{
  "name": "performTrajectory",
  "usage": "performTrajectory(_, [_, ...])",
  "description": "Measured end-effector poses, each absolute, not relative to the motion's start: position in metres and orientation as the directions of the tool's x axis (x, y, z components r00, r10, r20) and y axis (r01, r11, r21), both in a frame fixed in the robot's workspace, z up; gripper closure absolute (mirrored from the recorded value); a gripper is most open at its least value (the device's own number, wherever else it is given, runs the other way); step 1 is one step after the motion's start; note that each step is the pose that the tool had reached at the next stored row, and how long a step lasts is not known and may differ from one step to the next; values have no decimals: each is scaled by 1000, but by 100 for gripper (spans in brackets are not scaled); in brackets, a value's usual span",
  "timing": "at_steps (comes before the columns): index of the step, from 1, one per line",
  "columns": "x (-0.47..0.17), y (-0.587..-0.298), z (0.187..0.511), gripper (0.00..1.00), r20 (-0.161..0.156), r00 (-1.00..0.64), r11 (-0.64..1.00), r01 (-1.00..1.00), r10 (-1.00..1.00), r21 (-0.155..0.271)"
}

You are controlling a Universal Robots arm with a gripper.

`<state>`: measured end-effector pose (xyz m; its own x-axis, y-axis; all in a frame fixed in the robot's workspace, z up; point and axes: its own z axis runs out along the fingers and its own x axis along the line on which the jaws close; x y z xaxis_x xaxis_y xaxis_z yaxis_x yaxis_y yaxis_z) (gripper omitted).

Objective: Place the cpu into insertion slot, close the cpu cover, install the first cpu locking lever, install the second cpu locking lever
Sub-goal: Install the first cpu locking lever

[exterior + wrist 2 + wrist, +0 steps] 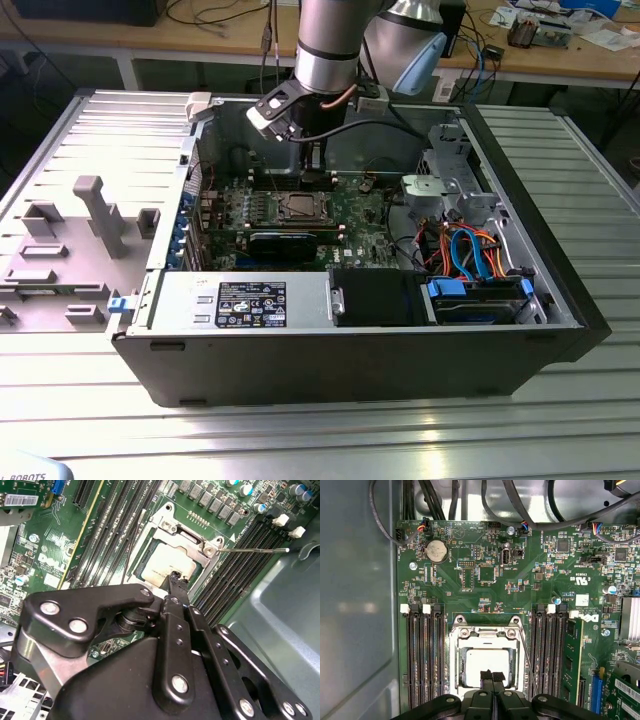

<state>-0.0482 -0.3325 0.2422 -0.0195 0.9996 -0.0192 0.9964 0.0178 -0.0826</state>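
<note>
1. The cpu (487, 661), a flat dull-silver square, lies in the slot (298, 207) on the green board (470, 587). The shiny metal cover (487, 634) lies flat around it.
2. The gripper (493, 674) has its black jaws pressed together on nothing, with the tips at the cpu's edge (whether they touch cannot be told).
3. The second wrist view shows a thin lever (255, 551) jutting out over the black memory slots (235, 565).
4. The exterior view shows the arm (328, 45) reaching into the open grey case (350, 370).
</note>
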Motion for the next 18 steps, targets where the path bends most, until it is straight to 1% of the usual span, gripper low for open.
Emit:
performTrajectory(5, [-48,-333,242,89,-19,-98,96,992,995,-83])
performTrajectory(18, [-48,-333,242,89,-19,-228,225,971,974,-83])
